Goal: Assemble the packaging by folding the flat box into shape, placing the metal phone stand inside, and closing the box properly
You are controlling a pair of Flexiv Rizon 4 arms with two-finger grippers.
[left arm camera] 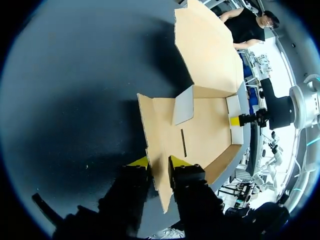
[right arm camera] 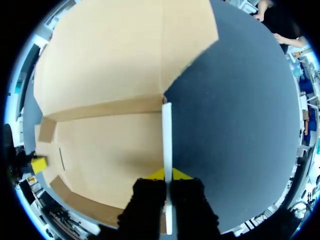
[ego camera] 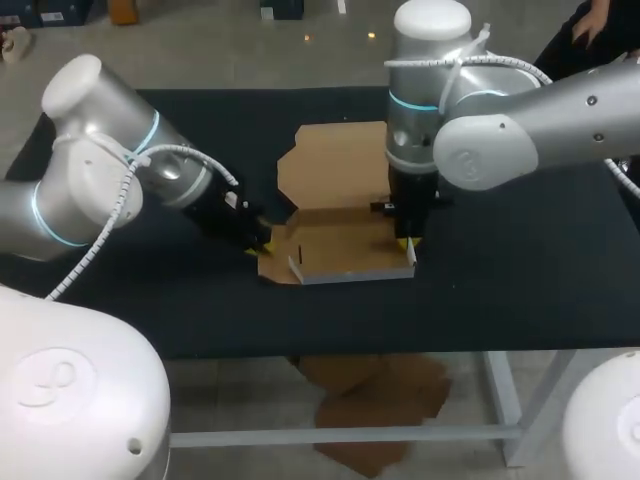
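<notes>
Black table (ego camera: 520,285), pale metal frame

The head camera is looking down from above and behind, the box (ego camera: 340,215) sitting mid-frame; both wrist cameras are facing it closely from opposite sides, sharing its cardboard floor

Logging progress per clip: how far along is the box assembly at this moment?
Partly folded: the box has walls raised, its lid lying open. In hand: the right end effector pinches the right side wall, the left end effector the left flap. Left: finish folding, insert the stand (not in view), close the lid.
</notes>
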